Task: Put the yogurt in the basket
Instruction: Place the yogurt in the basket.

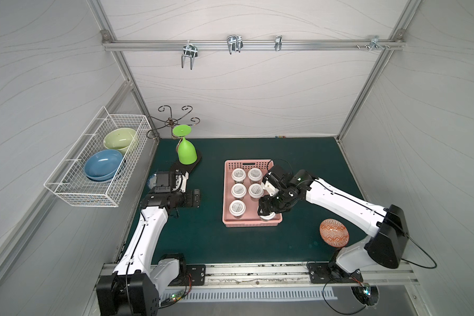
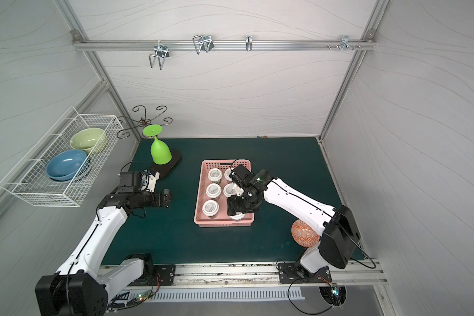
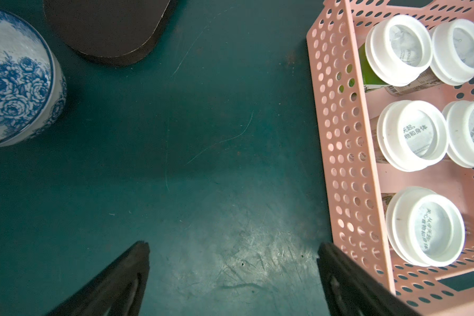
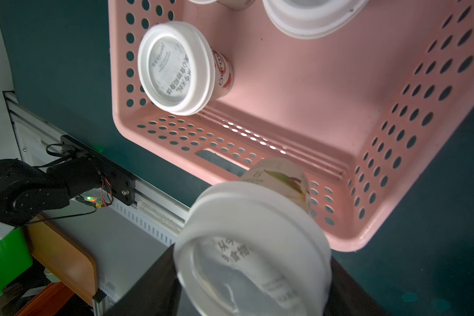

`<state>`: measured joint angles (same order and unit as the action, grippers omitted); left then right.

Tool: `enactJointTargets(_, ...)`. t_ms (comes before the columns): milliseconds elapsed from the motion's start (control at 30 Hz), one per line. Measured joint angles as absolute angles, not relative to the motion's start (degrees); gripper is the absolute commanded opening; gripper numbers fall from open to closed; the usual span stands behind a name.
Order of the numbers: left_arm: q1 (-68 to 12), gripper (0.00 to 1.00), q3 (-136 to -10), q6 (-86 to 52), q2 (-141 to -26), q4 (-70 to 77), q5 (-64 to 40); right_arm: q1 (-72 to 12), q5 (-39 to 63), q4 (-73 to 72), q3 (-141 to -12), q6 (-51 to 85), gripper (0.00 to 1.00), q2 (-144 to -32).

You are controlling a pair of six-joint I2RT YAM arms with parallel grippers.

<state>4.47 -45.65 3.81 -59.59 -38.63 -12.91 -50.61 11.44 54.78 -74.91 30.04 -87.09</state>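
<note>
**Placement of the sixth cup.** The yogurt cup, a small printed paper tub with a white plastic lid, is hanging over the one vacant place in the basket. The basket is a shallow, rectangular tray of pink perforated plastic, and the vacant place is its near corner on the robot's right. The cup is sitting close to the near wall. Whether its base is touching the floor cannot be told.

The right pincer is gripping the cup at the lid, with its jaws spread partway to the tub's width. Five lidded cups of the same kind are standing upright in the other places. The nearest of them is just beside the vacant place.

The left pincer is hovering fully spread and empty over the dark green table, beside the basket's far side wall. An orange patterned bowl is lying well apart, near the right arm's base.

*Hazards, as judged:*
- The cup's base may be catching on the near wall or rim, since the margin there is looking slim.
- A release from any height or lean may be tipping the tub onto its neighbour.
- The fingers, in spreading, may be nudging the wall and shifting the light basket.
</note>
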Motion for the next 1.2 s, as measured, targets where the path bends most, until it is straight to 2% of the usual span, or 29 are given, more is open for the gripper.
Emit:
enactJointTargets(633,4.5,0.99,-44.4,3.8,-59.4,-37.8,-12.9,-50.6,11.6,44.7,-74.6,26.7,0.75,-98.9)
enactJointTargets(933,4.8,0.99,-43.6,3.9,-58.5,-35.5,-11.0,-49.9,10.0,42.1,-71.7,25.4,0.86,-99.4)
enactJointTargets(1200,4.8,0.99,-39.9,5.7,-58.0,-25.2,-9.8,-49.8,7.9,43.7,-72.2,24.1,0.99,-95.4)
